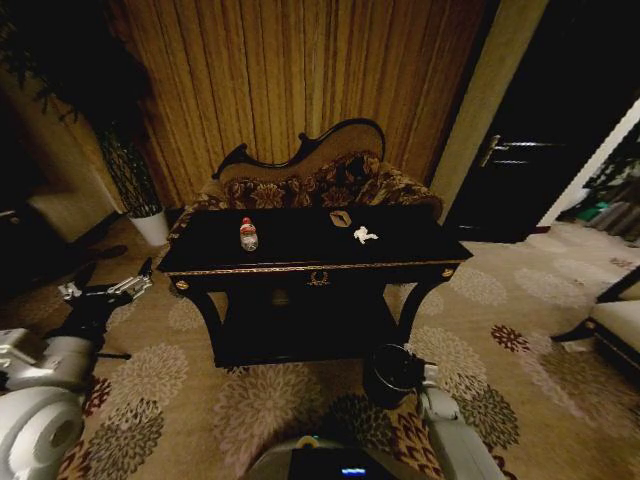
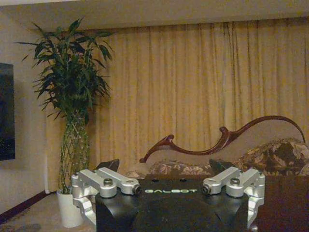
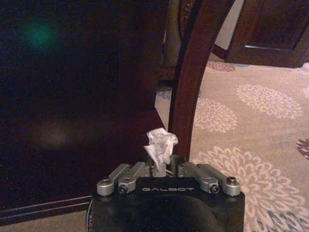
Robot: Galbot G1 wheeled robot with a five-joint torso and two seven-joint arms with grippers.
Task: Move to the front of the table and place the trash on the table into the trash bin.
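A: Start big. Where does everything sit?

B: In the head view the black console table (image 1: 310, 262) fills the middle of the frame, with the floral sofa (image 1: 320, 180) behind it at upper centre. The dark round trash bin (image 1: 392, 372) stands on the carpet at lower centre-right, just beside the table's right leg. On the tabletop lie a clear bottle with a red cap (image 1: 248, 234) left of centre, a small tan piece (image 1: 340, 218) and a crumpled white paper (image 1: 365, 235) right of centre.

A: And the step in hand?

B: I judge it a drop. The right gripper (image 3: 162, 166) is low by the bin and clamped on a crumpled paper wad (image 3: 161, 145), seen at lower centre of its wrist view beside the curved table leg (image 3: 193, 82).

A: How to do it well?

B: Centre the wad over the bin's mouth, keep clear of the leg and rim, then release. Paper is light and may cling to a finger, so open wide.

A: The other arm?

B: The left gripper (image 1: 112, 288) hangs at the left edge of the head view, off the table's left end, jaws spread wide, holding nothing.
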